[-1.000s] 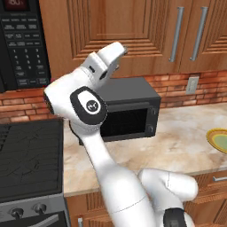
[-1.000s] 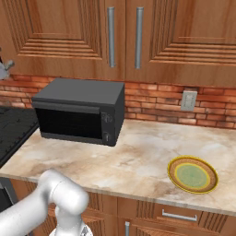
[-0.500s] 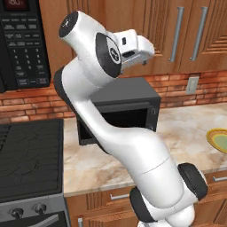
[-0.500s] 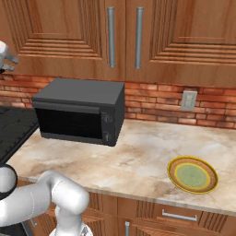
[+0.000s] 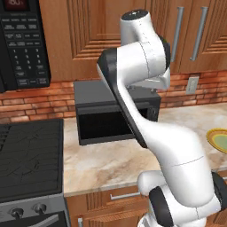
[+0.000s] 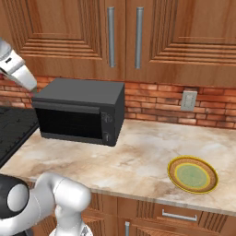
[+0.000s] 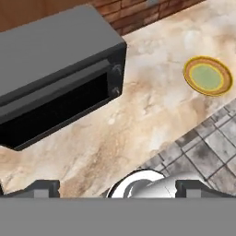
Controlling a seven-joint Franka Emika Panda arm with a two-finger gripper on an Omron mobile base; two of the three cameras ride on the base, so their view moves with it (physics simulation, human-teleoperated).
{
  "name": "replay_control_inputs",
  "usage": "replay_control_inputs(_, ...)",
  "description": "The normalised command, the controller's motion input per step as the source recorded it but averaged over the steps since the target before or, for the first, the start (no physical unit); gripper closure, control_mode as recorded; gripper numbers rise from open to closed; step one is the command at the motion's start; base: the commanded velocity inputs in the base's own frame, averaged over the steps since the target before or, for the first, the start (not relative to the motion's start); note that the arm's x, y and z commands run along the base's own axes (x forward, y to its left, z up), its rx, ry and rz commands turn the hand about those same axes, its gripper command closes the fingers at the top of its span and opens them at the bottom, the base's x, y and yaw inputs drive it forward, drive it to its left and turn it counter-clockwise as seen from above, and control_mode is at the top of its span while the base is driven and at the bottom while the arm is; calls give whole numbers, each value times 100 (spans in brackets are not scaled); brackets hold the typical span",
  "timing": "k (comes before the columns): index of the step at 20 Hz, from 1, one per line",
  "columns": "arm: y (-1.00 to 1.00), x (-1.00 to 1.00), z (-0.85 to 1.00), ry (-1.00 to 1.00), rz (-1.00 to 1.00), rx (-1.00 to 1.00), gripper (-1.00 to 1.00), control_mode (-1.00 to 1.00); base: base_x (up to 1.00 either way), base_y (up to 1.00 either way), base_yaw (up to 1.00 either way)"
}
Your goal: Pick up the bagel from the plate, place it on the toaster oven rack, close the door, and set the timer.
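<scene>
The dark grey toaster oven (image 6: 78,113) stands on the marble counter with its black mesh door (image 6: 69,123) shut, so the rack is hidden. To its right lies the yellow plate (image 6: 192,174) with its pale green middle bare; the plate (image 7: 207,76) also shows from above and at the right edge (image 5: 219,139). No bagel is in view. My gripper (image 7: 119,189) hangs high above the counter's front edge. It is open, its fingertips (image 7: 44,188) far apart and nothing between them. My hand (image 5: 157,82) sits in front of the oven's upper right corner.
A black microwave with keypad (image 5: 24,44) hangs at the upper left over a dark stove (image 5: 29,159). Wooden cabinets with steel handles (image 6: 110,37) run above the brick wall, which has an outlet (image 6: 189,100). Grey floor tiles (image 7: 207,147) lie below the counter edge.
My arm has folded and swung; the hand moved right and down from cabinet height to just above the oven. The oven and the plate have not moved.
</scene>
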Motion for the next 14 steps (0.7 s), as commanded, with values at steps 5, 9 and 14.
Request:
replay_control_inputs(5, -51, -6, -66, -21, 0, 40, -100, -100, 0, 0, 0)
replay_control_inputs(9, -48, 0, -47, -19, 0, 25, -100, -100, 0, 0, 0)
replay_control_inputs(14, -27, 4, -28, -5, 2, 4, -100, -100, 0, 0, 0)
